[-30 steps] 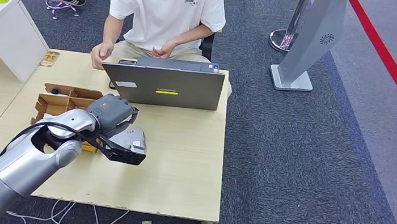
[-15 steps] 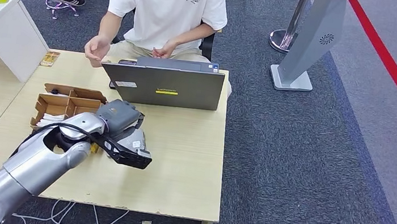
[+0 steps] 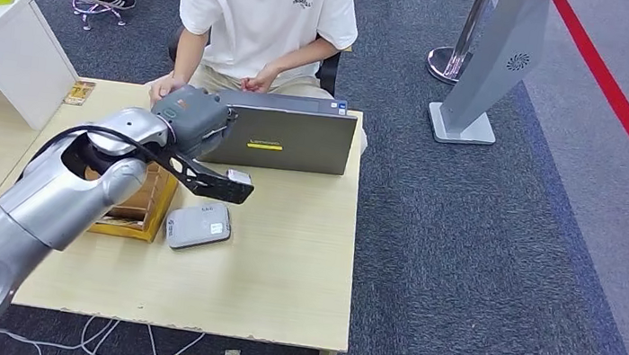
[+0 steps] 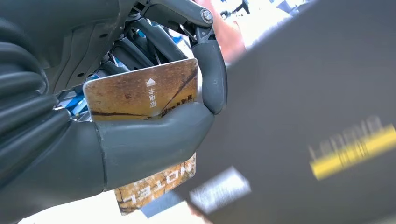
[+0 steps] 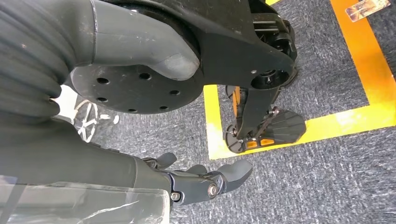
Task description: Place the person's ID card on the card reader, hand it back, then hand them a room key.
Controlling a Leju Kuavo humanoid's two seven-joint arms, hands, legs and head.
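Beside the laptop (image 3: pixel 284 138), left robot hand (image 4: pixel 140 126) pinches what looks like a room key (image 4: pixel 144 95).

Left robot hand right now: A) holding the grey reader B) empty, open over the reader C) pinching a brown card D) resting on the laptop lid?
C: the left wrist view shows the left robot hand pinching a brown card between thumb and fingers, near the laptop.

Card reader (image 3: pixel 197 225) before laptop (image 3: pixel 284 138)
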